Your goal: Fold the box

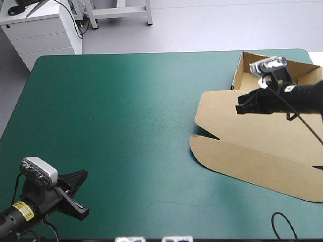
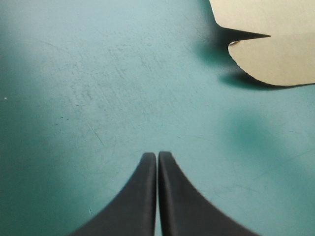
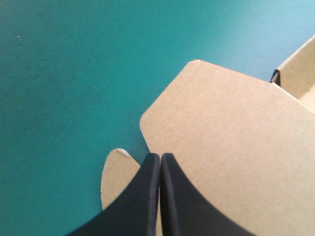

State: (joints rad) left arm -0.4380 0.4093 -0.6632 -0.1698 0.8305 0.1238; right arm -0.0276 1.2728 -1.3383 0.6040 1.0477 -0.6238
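The brown box (image 1: 262,146) lies at the table's right side, its tray part with raised walls at the far right and its lid flat toward the front. My right gripper (image 1: 238,108) hovers over the lid panel (image 3: 231,147), fingers shut with nothing between them (image 3: 160,156). My left gripper (image 1: 83,175) sits at the front left corner, shut and empty (image 2: 157,155), far from the box. Ahead of it and off to one side lies the lid's rounded corner flap (image 2: 275,54).
The teal-green cover (image 1: 126,116) spreads bare across the left and middle of the table. A black cable loop (image 1: 282,224) lies near the front right edge. A white cabinet (image 1: 40,27) stands beyond the far left corner.
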